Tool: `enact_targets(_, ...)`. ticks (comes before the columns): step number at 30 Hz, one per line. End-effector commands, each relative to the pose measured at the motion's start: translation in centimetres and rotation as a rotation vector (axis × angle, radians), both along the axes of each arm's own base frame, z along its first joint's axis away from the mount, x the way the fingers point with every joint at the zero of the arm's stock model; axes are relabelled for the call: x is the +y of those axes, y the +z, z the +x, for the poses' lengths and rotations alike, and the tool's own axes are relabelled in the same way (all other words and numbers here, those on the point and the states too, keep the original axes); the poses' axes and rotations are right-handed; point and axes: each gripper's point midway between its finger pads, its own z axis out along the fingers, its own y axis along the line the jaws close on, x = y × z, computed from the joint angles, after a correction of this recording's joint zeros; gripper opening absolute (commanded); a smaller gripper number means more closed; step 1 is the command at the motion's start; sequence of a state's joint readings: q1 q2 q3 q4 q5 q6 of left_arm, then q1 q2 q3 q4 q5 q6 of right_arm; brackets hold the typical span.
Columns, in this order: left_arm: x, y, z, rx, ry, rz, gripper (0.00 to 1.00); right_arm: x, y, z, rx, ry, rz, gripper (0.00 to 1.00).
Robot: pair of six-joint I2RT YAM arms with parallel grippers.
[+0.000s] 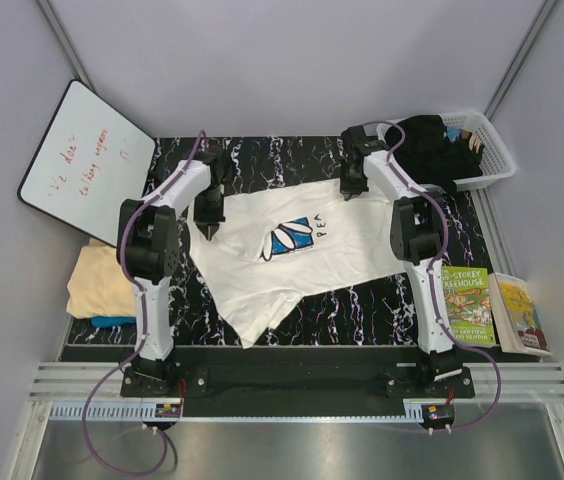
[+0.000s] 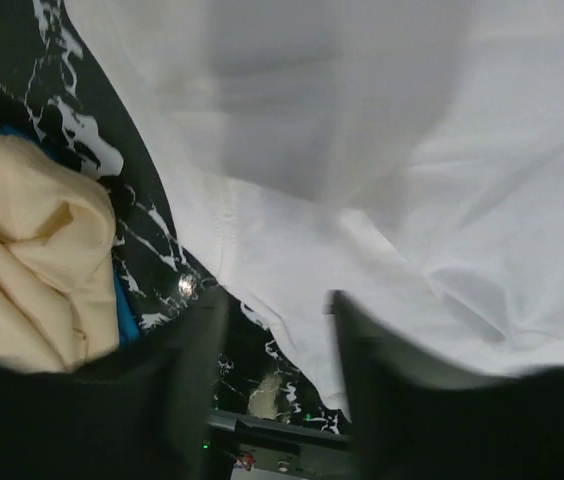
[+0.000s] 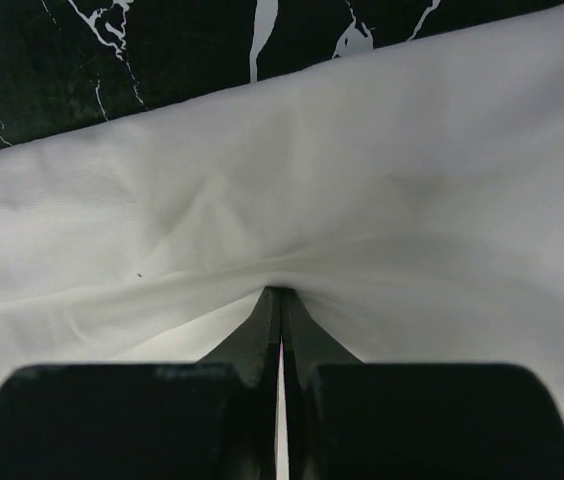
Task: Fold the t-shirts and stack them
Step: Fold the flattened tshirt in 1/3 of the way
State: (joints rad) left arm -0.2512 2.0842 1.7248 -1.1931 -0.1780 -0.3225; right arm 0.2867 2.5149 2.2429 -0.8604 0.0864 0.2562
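Note:
A large white t-shirt [image 1: 252,250] with a blue daisy print [image 1: 292,238] lies spread on the black marbled table [image 1: 362,305]. My left gripper [image 1: 209,226] hovers at the shirt's left edge. In the left wrist view its blurred jaws [image 2: 277,305] stand apart over the hem of the white cloth [image 2: 382,180]. My right gripper [image 1: 352,186] is at the shirt's far right part. In the right wrist view it is shut [image 3: 281,292] on a puckered fold of the white t-shirt [image 3: 262,180]. A pale peach t-shirt [image 1: 97,280] [image 2: 22,260] lies crumpled at the table's left edge on a teal-blue one [image 1: 112,321] [image 2: 122,312].
A whiteboard [image 1: 87,160] leans at the back left. A white basket [image 1: 487,165] with dark items stands at the back right. Two books [image 1: 467,305] [image 1: 522,315] lie on the right side. Grey walls close the table in.

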Motion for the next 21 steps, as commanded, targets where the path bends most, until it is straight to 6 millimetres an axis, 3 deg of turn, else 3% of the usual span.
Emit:
enact_targets(1, -1.5, 0.0, 3.0, -0.024, -0.002, -0.053, 0.00, -1.4, -0.9, -2.3, 0.094, 0.050, -0.017, 0.00)
enact_targets(5, -2.6, -0.5, 4.4, -0.013, 0.007, -0.086, 0.00, 1.1, 5.3, -1.6, -0.011, 0.097, 0.128, 0.01)
enact_targets(12, -2.8, -4.4, 3.8, 0.102, 0.052, -0.068, 0.00, 2.9, 13.1, -1.4, -0.141, 0.122, 0.254, 0.06)
enact_targets(14, -2.6, -4.5, 4.5, 0.089, 0.068, -0.047, 0.00, 3.3, 15.8, -1.6, -0.183, 0.129, 0.288, 0.07)
enact_targets(17, -2.7, -4.4, 6.0, 0.056, 0.088, -0.032, 0.00, 3.6, 19.3, -2.0, -0.242, 0.146, 0.322, 0.19)
enact_targets(18, -2.8, -4.2, 7.1, 0.029, 0.093, -0.035, 0.00, 3.4, 20.1, -2.3, -0.253, 0.149, 0.326, 0.32)
enact_targets(21, -3.0, -4.2, 9.3, -0.025, 0.116, -0.046, 0.00, 3.0, 22.8, -3.5, -0.295, 0.162, 0.320, 0.41)
